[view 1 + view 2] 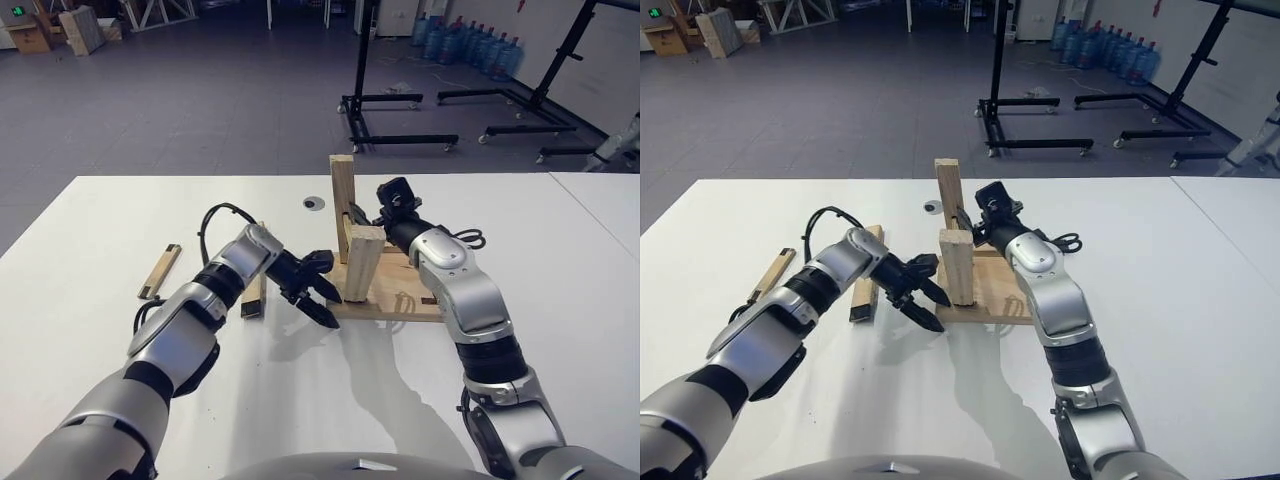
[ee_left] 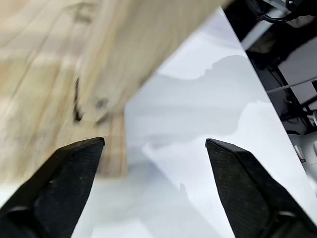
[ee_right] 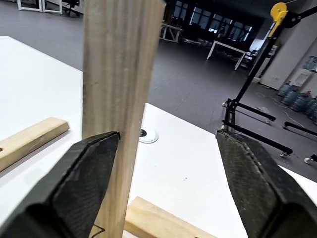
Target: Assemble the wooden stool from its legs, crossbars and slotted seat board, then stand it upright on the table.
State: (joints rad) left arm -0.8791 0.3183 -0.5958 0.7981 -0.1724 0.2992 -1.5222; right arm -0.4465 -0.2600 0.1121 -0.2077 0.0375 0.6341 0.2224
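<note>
— Wooden parts first: where is the stool found?

— A flat, pale slotted seat board is laid on the white table. Two square, pale wooden posts are stood upright in it: a back leg and a nearer leg. Two loose, pale wooden pieces are seen lying on the table at the robot's left: an outer bar and an inner bar just beside the left forearm.

— And the claws?

— Both are spread wide and nothing is gripped. The left claw is held low by the board's near-left corner, close to the nearer leg. The right claw is set at the back leg, which is seen against one pad with the other pad well apart. Whether it is touched cannot be told.

— How is the step best done?

— The back leg is probably the piece to be seated. It should be closed on squarely, held vertical and pressed straight down. The board should be steadied by the left claw so that nothing is tipped.
</note>
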